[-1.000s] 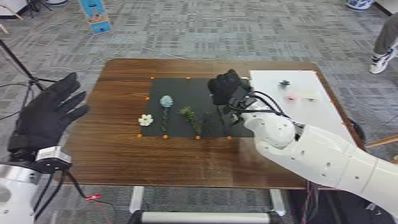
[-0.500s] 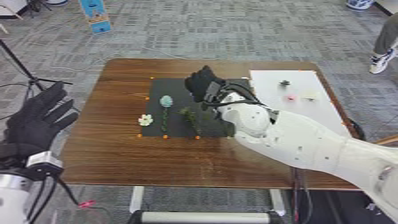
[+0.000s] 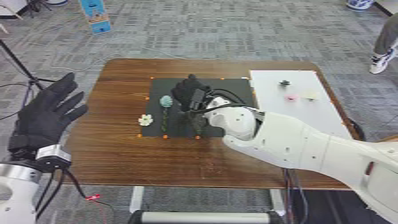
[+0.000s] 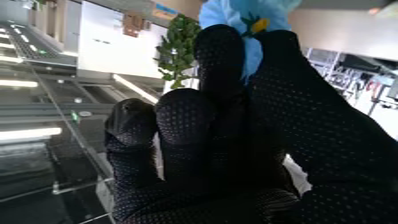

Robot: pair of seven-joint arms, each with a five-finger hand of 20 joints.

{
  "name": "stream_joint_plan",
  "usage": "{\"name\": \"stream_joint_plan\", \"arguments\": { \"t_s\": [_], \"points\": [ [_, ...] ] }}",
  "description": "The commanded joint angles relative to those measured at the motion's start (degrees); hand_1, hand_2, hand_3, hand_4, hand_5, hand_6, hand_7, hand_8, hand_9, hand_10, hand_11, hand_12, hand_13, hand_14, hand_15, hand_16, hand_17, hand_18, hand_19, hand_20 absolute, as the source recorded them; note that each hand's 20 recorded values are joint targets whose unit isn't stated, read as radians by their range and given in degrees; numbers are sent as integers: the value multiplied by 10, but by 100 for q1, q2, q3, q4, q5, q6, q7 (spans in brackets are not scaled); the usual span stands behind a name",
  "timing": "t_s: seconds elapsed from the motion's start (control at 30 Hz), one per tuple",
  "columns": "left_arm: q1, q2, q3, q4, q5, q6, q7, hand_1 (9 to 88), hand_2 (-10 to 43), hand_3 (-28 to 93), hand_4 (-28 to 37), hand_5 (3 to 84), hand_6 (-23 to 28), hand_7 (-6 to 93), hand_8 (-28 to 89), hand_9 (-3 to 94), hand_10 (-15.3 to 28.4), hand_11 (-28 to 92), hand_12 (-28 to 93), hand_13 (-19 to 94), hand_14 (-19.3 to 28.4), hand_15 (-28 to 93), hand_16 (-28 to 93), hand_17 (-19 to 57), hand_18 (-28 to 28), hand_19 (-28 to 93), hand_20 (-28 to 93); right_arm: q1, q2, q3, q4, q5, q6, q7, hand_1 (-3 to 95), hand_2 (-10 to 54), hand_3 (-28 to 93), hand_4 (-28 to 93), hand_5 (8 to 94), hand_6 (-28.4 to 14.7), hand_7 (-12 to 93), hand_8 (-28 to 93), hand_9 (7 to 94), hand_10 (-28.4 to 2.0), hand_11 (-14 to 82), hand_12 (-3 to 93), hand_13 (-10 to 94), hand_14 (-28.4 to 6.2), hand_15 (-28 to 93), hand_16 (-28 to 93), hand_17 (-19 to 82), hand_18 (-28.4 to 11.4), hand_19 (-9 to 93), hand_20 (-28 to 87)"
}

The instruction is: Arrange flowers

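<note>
With the left hand (image 3: pixel 43 120) spread and the right hand's (image 3: pixel 187 92) grip unclear, go gently above the black sheet (image 3: pixel 180 129), sparing its blue flower (image 3: pixel 166 101).

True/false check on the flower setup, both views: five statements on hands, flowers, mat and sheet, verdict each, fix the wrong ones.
1. The right hand has a blue flower between its thumb and a finger. True.
2. The left hand is over the black mat. False: it is well to the left of the black mat.
3. The white flower lies on the mat, left of the pale-blue flower's stem. True.
4. The pink flower is on the black mat. False: the pink flower is on the white sheet.
5. The white sheet is left of the mat. False: it is on the right.
</note>
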Motion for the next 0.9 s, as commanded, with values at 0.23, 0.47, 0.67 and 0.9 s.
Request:
{"name": "stream_joint_plan", "arguments": {
  "t_s": [0.23, 0.47, 0.67, 0.9],
  "points": [
    [-19, 43, 33, -84, 67, -103, 37, 208, -95, 679, -283, 227, 18, 138, -64, 167, 84, 88, 204, 121, 131, 92, 48, -126, 189, 368, 79, 287, -332, -278, 463, -116, 16, 113, 505, -95, 779, -283, 759, 61, 364, -7, 776, -66, 310, 515, 637, -63, 786, 377, 325, -190, 875, 595],
    [18, 50, 7, -128, 67, -94, 55, 208, -95, 680, -283, 227, 19, 136, -63, 167, 84, 81, 209, 120, 132, 87, 52, -127, 190, 368, 79, 205, -576, 33, 989, -224, -45, -343, 503, -95, 770, -283, 761, 65, 349, -12, 777, -65, 308, 512, 638, -63, 787, 370, 325, -190, 875, 596],
    [17, 44, 4, -138, 67, -78, 60, 209, -95, 680, -283, 228, 19, 134, -62, 167, 84, 77, 213, 120, 132, 83, 55, -128, 190, 367, 80, 80, -576, 330, 904, -421, -690, -422, 487, -95, 757, -283, 730, 67, 310, -25, 760, -61, 291, 508, 618, -64, 792, 362, 315, -190, 867, 600],
    [64, 24, -60, -161, 67, -88, 73, 209, -95, 680, -283, 229, 19, 133, -62, 168, 84, 73, 217, 121, 131, 80, 59, -127, 189, 366, 80, 76, -539, 466, 840, -554, -1214, -564, 488, -95, 756, -283, 719, 68, 307, -28, 750, -63, 271, 501, 606, -67, 791, 359, 306, -187, 858, 601]
  ]
}}
